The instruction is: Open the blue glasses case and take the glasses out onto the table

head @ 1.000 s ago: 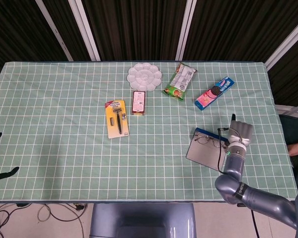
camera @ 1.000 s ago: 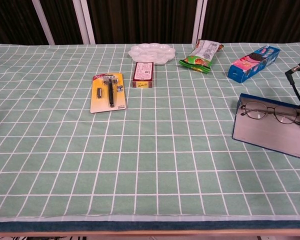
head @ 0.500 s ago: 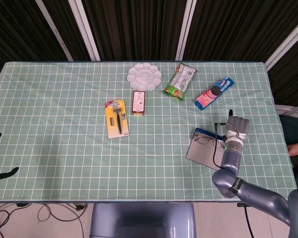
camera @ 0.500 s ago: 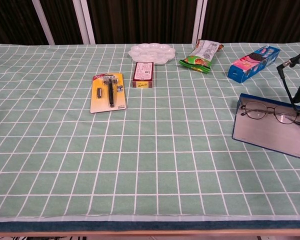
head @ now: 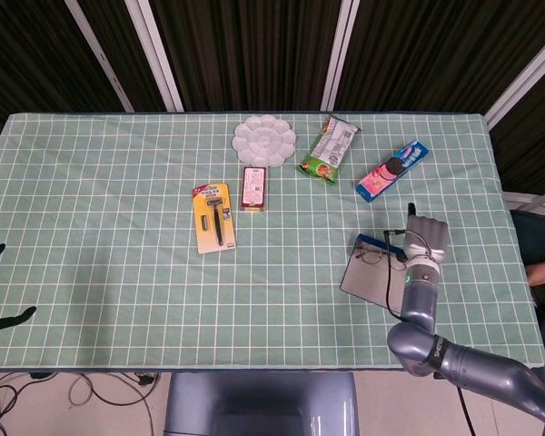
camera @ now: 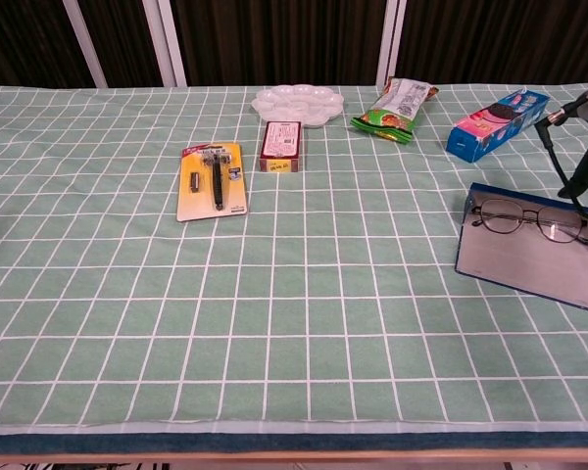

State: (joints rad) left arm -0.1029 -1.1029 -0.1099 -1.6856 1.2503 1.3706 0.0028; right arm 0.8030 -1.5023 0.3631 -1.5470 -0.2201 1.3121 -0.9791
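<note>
Right hand (head: 425, 241) hovers over the open blue glasses case (camera: 529, 257) near the table's (head: 118, 263) right edge, holding nothing; its finger spread is unclear. Inside, the glasses (camera: 525, 219) look light, thin-wired and fragile, so grip the frame, not lenses.

Table (camera: 98, 323) with green checked cloth. On it: white palette (camera: 297, 102), red box (camera: 281, 145), yellow razor pack (camera: 213, 180), green snack bag (camera: 396, 108), blue biscuit pack (camera: 497, 123), open blue glasses case (camera: 531, 259), glasses (camera: 527, 221) probably inside it.
</note>
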